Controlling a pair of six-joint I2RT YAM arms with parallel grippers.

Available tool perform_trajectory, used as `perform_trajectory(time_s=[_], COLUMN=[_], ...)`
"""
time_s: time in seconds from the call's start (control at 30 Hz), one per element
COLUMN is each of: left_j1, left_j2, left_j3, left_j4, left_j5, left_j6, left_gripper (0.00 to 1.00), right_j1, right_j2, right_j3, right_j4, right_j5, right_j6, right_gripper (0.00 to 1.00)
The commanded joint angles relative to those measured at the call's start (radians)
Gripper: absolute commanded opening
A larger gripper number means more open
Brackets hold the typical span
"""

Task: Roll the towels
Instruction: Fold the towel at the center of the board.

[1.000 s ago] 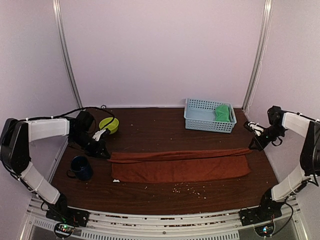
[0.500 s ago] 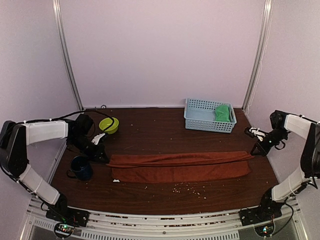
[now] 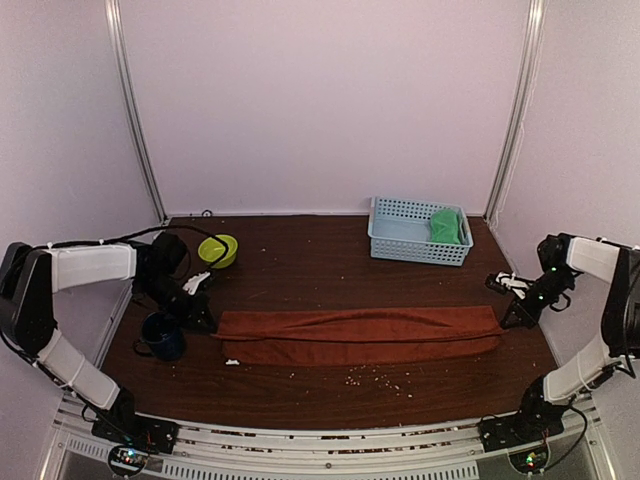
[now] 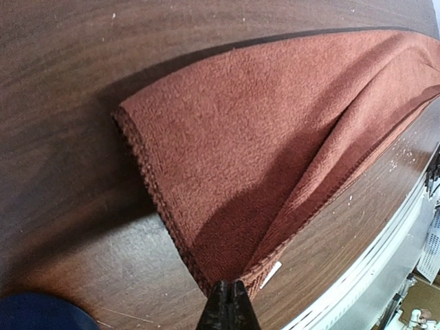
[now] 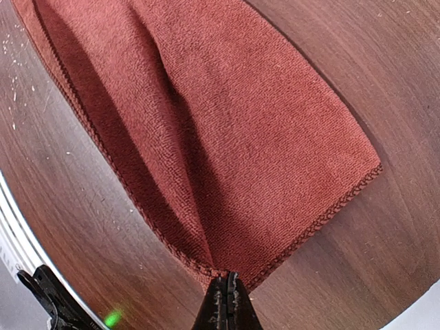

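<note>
1. Nearest the arm bases, just in front of the rust-red towel (image 3: 360, 335), pale crumbs (image 3: 375, 377) lie scattered on the dark wooden table (image 3: 300, 275).
2. The rust-red towel lies partly on the table as a long, narrow band folded lengthwise, its upper layer held up by both grippers. It runs from side to side, and a soft ridge runs along it where the layers overlap.
3. At the towel's near left corner a small white tag (image 3: 232, 361) sticks out from the hem.
4. At the towel's left end the left gripper (image 3: 207, 322) is low over the table. In the left wrist view its fingers are pressed together on the corner of the cloth, pinching the stitched edge right beside the tag.
5. At the towel's right end the right gripper (image 3: 510, 318) is equally low. In the right wrist view its fingers are clamped tight on the corner there, and a fold of cloth fans away from the pinch.
6. Just left of the towel's left end, beside the left gripper, a dark blue mug (image 3: 162, 335) stands upright.
7. Behind the towel's left end, and clearly apart from it, sits a lime-green bowl (image 3: 218, 249).
8. Well behind the towel's right half, close to the back wall, stands the light-blue basket (image 3: 400, 248). The bright green towel (image 3: 447, 227) sits bunched in its right end and rises a little above the rim.
</note>
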Motion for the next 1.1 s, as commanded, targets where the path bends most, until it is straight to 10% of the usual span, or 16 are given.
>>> perform_trajectory(time_s=[0.0, 0.67, 0.83, 1.07], left_j1=[-0.006, -0.053, -0.056, -0.053], left_j2=[-0.04, 0.011, -0.049, -0.12], left_j3=[-0.03, -0.044, -0.011, 0.137], left_j4=[-0.03, -0.042, -0.085, -0.213], left_j5=[-0.008, -0.024, -0.018, -0.12], left_j6=[-0.018, -0.031, -0.039, -0.042], left_gripper=[0.0, 0.0, 0.27, 0.37], right_j1=[-0.012, -0.028, -0.042, -0.09], right_j2=[-0.03, 0.022, -0.012, -0.079], right_j3=[-0.017, -0.063, -0.06, 0.066], right_j4=[-0.028, -0.001, -0.104, -0.184], right_j5=[0.035, 0.052, 0.081, 0.061], right_j6=[-0.044, -0.097, -0.182, -0.19], right_gripper=[0.0, 0.02, 0.16, 0.25])
